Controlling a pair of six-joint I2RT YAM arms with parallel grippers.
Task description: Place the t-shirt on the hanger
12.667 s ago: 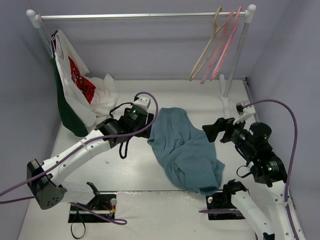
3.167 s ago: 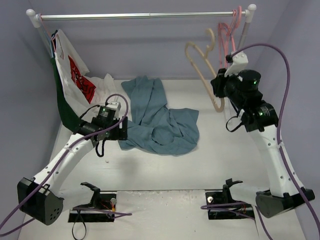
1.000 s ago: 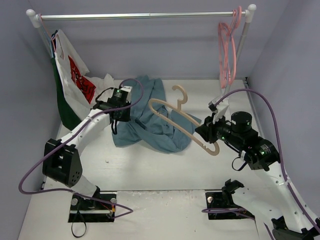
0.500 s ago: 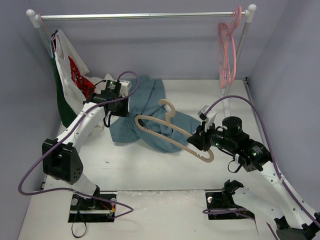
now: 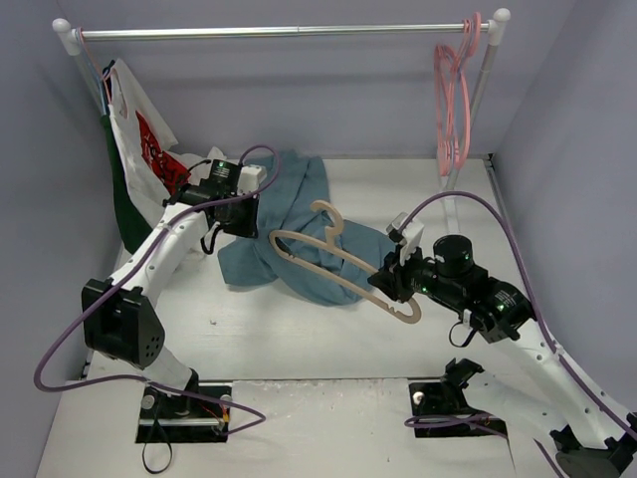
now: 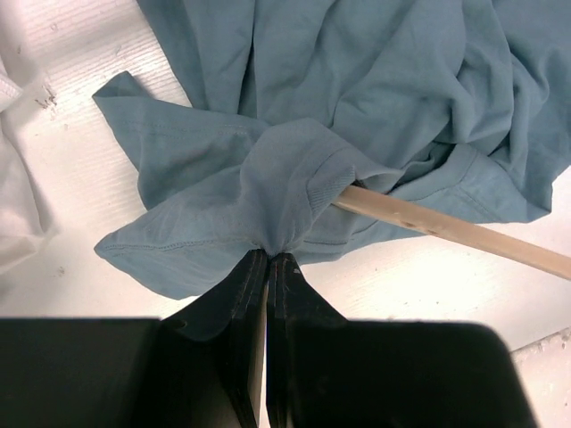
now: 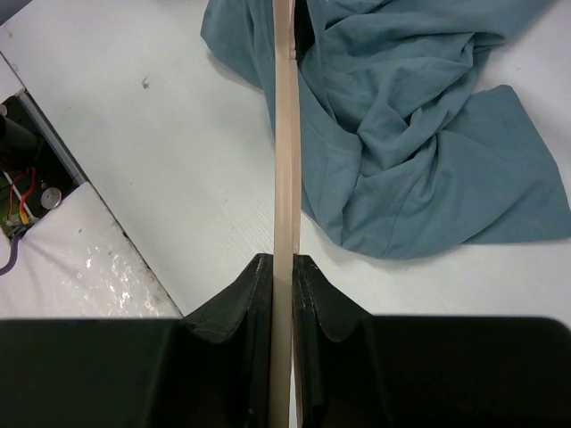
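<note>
The teal t-shirt (image 5: 299, 204) lies crumpled at the back left of the table. My left gripper (image 5: 249, 211) is shut on a bunched fold of the t-shirt (image 6: 357, 80), lifting it a little; the left gripper (image 6: 268, 256) pinches cloth just below a ribbed edge. The beige hanger (image 5: 338, 261) hangs flat over the shirt, hook pointing away. My right gripper (image 5: 390, 284) is shut on its right end. One arm of the hanger (image 6: 446, 230) runs in under the lifted cloth, its tip hidden. In the right wrist view, the right gripper (image 7: 284, 260) clamps the hanger (image 7: 284, 134) beside the t-shirt (image 7: 410, 116).
A metal rail (image 5: 269, 32) spans the back, with pink hangers (image 5: 453, 100) at its right end by the post (image 5: 468, 129). A white garment with red print (image 5: 149, 139) and a dark green garment (image 5: 127, 214) hang at the left. White cloth (image 5: 209, 174) lies behind the left gripper.
Over the last second my right arm carried the hanger left across the t-shirt, its left end now at the fold held by the left gripper. The left gripper moved slightly back-left earlier; both stay shut.
</note>
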